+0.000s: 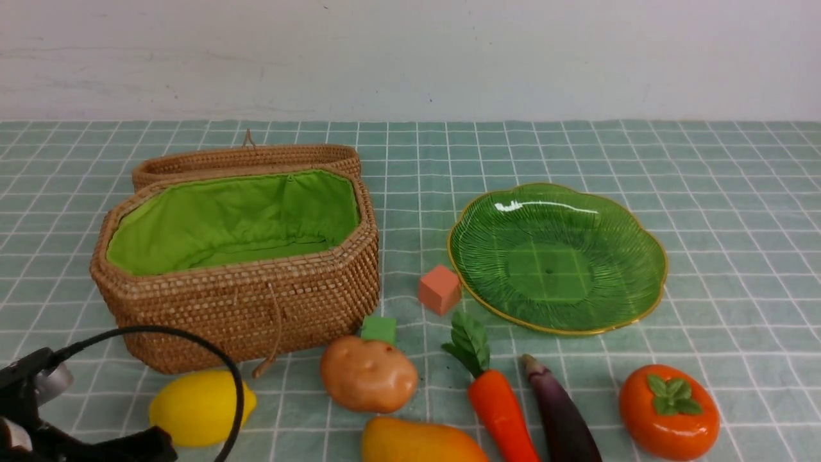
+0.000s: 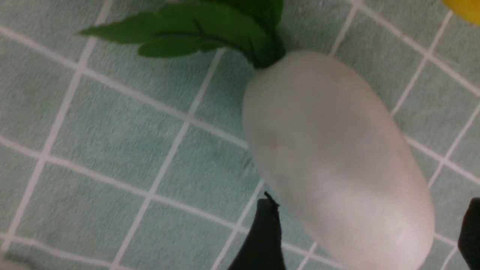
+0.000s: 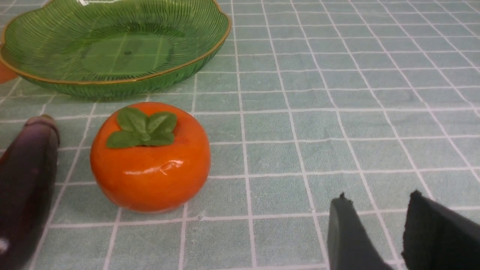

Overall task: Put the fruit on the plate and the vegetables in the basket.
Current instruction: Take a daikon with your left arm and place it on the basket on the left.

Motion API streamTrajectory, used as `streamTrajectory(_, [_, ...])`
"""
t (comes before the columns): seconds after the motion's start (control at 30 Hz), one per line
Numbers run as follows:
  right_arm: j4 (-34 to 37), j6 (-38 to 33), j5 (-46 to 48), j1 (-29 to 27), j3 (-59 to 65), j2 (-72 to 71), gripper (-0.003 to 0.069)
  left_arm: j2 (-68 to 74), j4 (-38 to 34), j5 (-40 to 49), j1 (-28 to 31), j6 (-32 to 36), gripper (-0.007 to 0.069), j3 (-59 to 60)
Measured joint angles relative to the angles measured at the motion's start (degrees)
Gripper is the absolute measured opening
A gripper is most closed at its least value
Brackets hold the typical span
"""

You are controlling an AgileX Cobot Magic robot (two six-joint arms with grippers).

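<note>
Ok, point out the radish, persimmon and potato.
white radish [image 2: 330, 161], left wrist view, middle of its white body.
persimmon [image 3: 150, 176], right wrist view, orange side below the leafy cap.
potato [image 1: 367, 373], front view, centre of its skin.

wall: a plain off-white wall is running the full width behind the work surface; faint grey scuffs and smudges are showing on its left half, and a small dark speck is sitting low near the middle.
wall base: meeting the far edge of the table cover in one straight horizontal line.
table cover: a pale teal cloth with a thin white grid is covering all of the surface in view and lying flat.
cloth texture: looking soft and slightly fuzzy in the wrist views.
light: falling evenly from above, diffuse, casting only short, soft shadows on the cloth.
</note>
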Motion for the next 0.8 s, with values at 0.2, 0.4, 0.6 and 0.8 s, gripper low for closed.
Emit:
streamTrajectory(0.2, [0.0,0.0,0.0,0.0,0.0,0.0,0.0242,7.53,0.78,-6.26,0.0,-0.86,0.0582,-0.05])
streamTrajectory(0.4, [0.0,0.0,0.0,0.0,0.0,0.0,0.0242,13.07,2.37,-8.35,0.0,-0.87,0.0566,-0.09])
streamTrajectory(0.6, [0.0,0.0,0.0,0.0,0.0,0.0,0.0242,13.94,3.01,-9.25,0.0,-0.02,0.0523,-0.09])
streamTrajectory(0.8, [0.0,0.0,0.0,0.0,0.0,0.0,0.0242,13.88,3.0,-8.87,0.0,2.59,0.0519,-0.09])
